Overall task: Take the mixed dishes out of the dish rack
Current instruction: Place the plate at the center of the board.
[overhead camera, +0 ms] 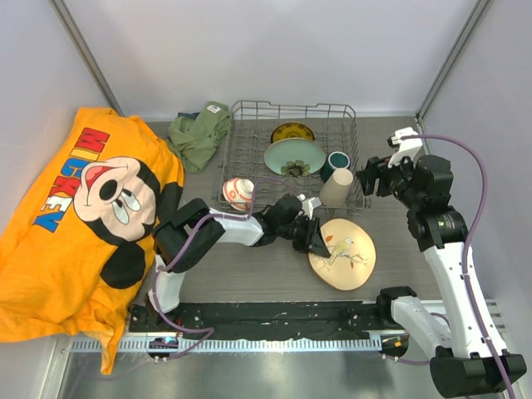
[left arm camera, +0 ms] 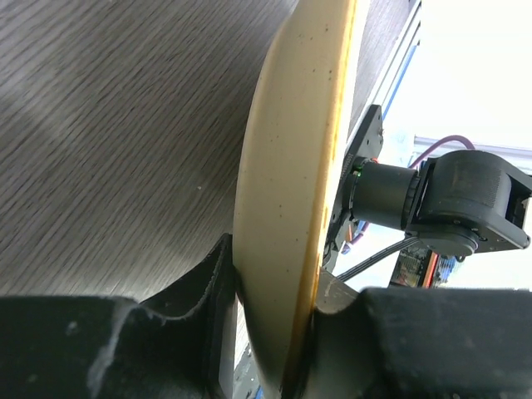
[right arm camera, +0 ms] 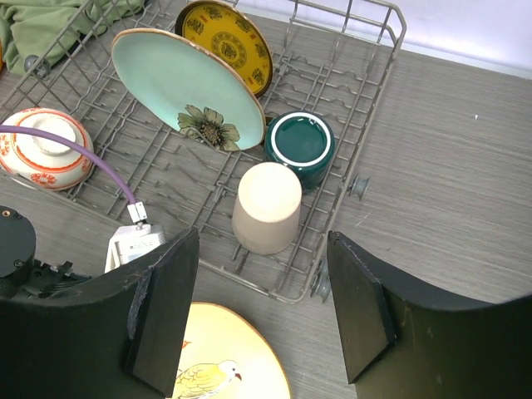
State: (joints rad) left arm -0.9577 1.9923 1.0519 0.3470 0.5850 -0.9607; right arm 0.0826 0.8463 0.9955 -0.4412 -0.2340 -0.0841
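My left gripper (overhead camera: 317,235) is shut on the rim of the cream bird-painted plate (overhead camera: 342,254), held over the table in front of the dish rack (overhead camera: 249,141); the left wrist view shows the plate (left arm camera: 291,191) edge-on between the fingers. The rack (right arm camera: 366,33) holds the pale green plate (right arm camera: 184,87), the small yellow patterned plate (right arm camera: 226,41), the dark teal mug (right arm camera: 299,143), the beige handleless cup (right arm camera: 266,206) upside down, and the small red-orange bowl (right arm camera: 43,150). My right gripper (right arm camera: 262,312) is open and empty above the rack's near right corner, close to the cup (overhead camera: 337,186).
An orange Mickey shirt (overhead camera: 75,216) covers the table's left side. A green cloth (overhead camera: 198,133) lies left of the rack's back corner. Side walls stand close on both sides. A black rail (overhead camera: 274,316) runs along the near edge.
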